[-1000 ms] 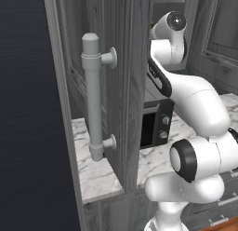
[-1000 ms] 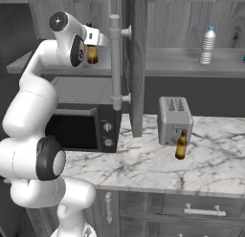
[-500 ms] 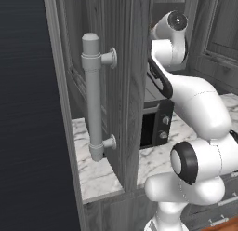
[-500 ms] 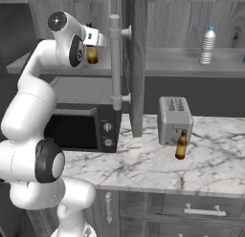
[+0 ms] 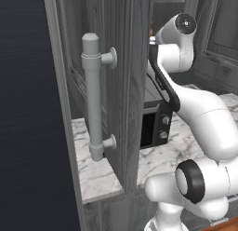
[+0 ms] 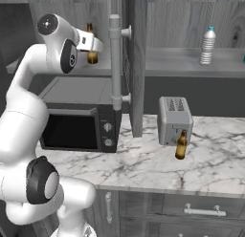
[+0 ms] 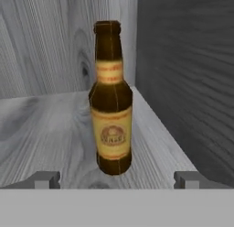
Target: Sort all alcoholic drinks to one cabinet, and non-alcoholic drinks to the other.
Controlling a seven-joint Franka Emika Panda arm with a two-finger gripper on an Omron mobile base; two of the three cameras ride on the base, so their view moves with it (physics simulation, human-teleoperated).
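Jaws widened, beer bottle [image 7: 111, 102] upright on shelf [image 7: 41, 125]

From my left base camera I look forward past the open dark grey wood-grain cabinet door [image 5: 125, 85], very near, with its pale cylindrical bar handle [image 5: 94, 97]. My right base camera faces the same door [image 6: 136, 64] from the other side, further back. Both share the black microwave [image 5: 155, 125]. My hand camera looks closely at an upright amber-brown glass beer bottle [image 7: 111, 100] on the grey shelf [image 7: 41, 130].
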